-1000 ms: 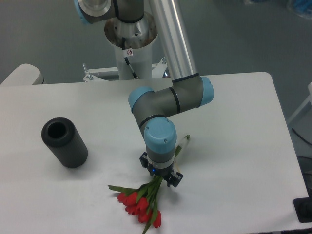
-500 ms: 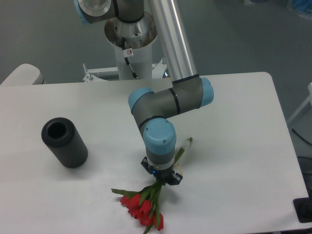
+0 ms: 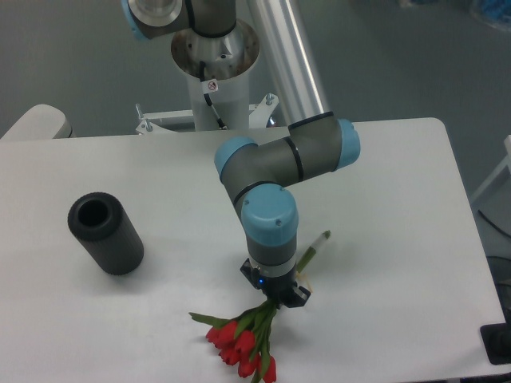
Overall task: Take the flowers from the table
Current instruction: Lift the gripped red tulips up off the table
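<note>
Soft, even light from above, a bit cool and blue. The big flat white tabletop (image 3: 383,199) looks bright with no glare. Shadows are faint. The picture is slightly fuzzy all over

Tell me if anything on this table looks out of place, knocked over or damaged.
Nothing: the black cylinder stands upright on the table, open end up. The flowers look intact near the front edge, with the pincer over their stems.
</note>
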`<state>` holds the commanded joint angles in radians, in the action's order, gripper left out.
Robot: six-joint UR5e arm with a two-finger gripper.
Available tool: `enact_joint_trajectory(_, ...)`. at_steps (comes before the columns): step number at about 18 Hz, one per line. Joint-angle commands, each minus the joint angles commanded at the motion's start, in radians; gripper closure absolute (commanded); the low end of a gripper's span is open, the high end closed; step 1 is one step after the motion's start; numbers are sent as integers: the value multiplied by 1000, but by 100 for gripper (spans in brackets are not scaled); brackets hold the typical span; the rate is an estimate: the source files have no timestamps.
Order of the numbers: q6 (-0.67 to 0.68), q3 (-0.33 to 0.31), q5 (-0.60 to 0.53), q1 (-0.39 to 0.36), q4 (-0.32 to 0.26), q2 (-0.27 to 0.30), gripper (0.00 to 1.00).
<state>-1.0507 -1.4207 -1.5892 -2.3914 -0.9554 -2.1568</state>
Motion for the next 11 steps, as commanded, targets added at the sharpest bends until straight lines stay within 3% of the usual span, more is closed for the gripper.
enact_joint_trajectory(3, -60, 52, 0, -21, -83, -2, 89)
enact_joint_trajectory(6, -127, 117, 0, -57, -183, -2, 89)
enact_joint_trajectory(11, -190, 212, 2, -89, -284, -32, 89)
